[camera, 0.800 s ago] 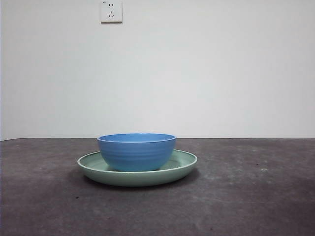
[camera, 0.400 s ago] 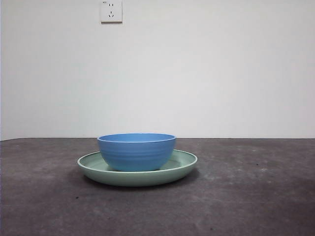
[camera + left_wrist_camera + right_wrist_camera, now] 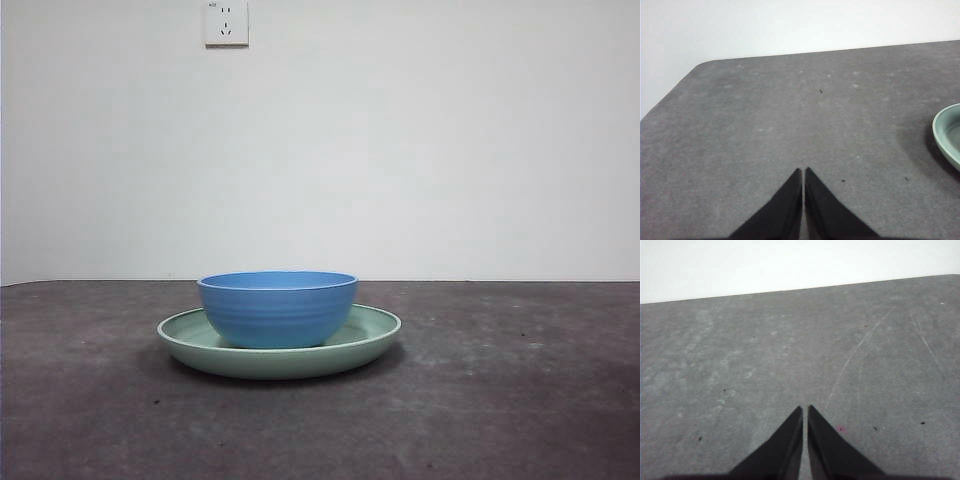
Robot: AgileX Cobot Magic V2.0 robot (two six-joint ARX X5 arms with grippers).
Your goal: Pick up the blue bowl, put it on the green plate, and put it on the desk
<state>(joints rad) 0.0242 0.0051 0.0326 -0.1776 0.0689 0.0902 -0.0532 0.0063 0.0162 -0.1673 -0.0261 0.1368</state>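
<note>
Desk (image 3: 520,400) is dark grey, mottled, and spans the front view, white wall behind. Nearest: both grippers parked over bare desk, neither visible from the front. Left gripper (image 3: 803,172) has its jaws pressed together, holding nothing; plate rim shows at the edge of its wrist view, well apart from the tips. Right gripper (image 3: 805,410) is the same, jaws together, nothing held, only scratched desk and a small reddish speck (image 3: 841,429) near the tips, can't tell what it is. Mid-desk: plate (image 3: 375,330) sits flat on the desk, bowl (image 3: 277,308) upright inside it, roughly centred, maybe slightly off to one side. Far: wall socket (image 3: 226,22) high on the wall.
</note>
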